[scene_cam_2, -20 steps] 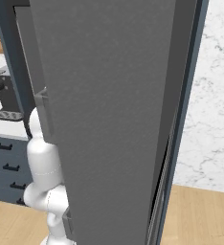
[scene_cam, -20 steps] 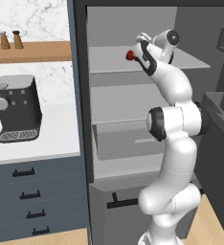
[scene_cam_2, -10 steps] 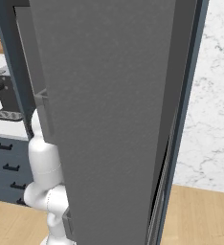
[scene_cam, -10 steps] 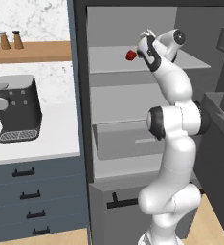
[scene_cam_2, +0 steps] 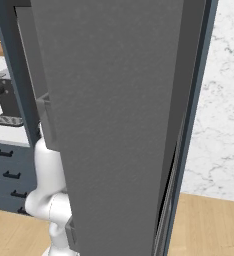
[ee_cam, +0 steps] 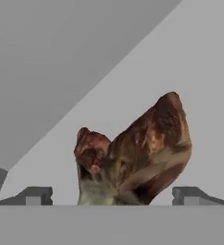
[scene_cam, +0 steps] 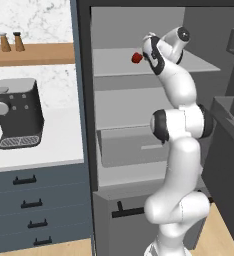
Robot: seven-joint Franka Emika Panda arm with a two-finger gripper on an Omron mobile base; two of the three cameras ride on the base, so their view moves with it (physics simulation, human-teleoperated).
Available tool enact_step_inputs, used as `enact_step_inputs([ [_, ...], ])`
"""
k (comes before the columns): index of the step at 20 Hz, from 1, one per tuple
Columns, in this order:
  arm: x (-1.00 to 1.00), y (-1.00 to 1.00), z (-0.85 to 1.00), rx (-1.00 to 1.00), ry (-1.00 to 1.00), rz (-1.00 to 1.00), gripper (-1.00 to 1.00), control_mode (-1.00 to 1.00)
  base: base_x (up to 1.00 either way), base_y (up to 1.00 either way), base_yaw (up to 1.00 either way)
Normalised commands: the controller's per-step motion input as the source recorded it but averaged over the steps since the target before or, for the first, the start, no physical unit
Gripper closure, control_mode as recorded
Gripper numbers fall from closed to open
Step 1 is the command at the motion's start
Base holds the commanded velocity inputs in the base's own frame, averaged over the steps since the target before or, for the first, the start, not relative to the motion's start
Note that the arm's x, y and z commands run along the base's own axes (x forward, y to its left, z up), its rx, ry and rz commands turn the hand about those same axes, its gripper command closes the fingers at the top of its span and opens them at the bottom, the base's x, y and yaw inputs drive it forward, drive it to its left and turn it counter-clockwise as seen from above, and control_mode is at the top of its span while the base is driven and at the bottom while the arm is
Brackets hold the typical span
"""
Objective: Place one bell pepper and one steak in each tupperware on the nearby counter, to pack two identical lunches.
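Open fridge: steak (scene_cam: 136, 58) on upper shelf (scene_cam: 119, 65), just left of the raised arm. Same steak, between the two pincer (ee_cam: 113, 195) fingertips (ee_cam: 35, 195). Bench (scene_cam: 39, 150) left of fridge, carrying coffee machine (scene_cam: 16, 120); drawers (scene_cam: 36, 210) beneath.

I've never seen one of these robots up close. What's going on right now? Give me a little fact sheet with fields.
Place: open fridge, beside a counter with a coffee machine
Arm: reaching up to the top shelf
Fingers: spread wide, one on each side of the steak
Steak: brown, mottled, between the fingers on the shelf, not gripped yet
Red item by the hand: the same steak, on the top shelf
Likely next: fingers closing on the steak
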Motion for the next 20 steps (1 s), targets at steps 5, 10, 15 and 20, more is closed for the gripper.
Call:
enact_step_inputs([
  [5,0.12,0.04,-0.03,-0.09,0.0,0.0,-1.0,-1.0,0.0,0.0,0.0],
  [10,0.04,0.1,-0.03,-0.35,0.01,0.02,-1.0,-1.0,0.0,0.0,0.0],
  [15,0.15,0.0,-0.38,-0.3,0.03,0.06,-1.0,-1.0,0.0,0.0,0.0],
  [20,0.13,0.0,-0.27,-0.28,0.0,0.06,-1.0,-1.0,0.0,0.0,0.0],
])
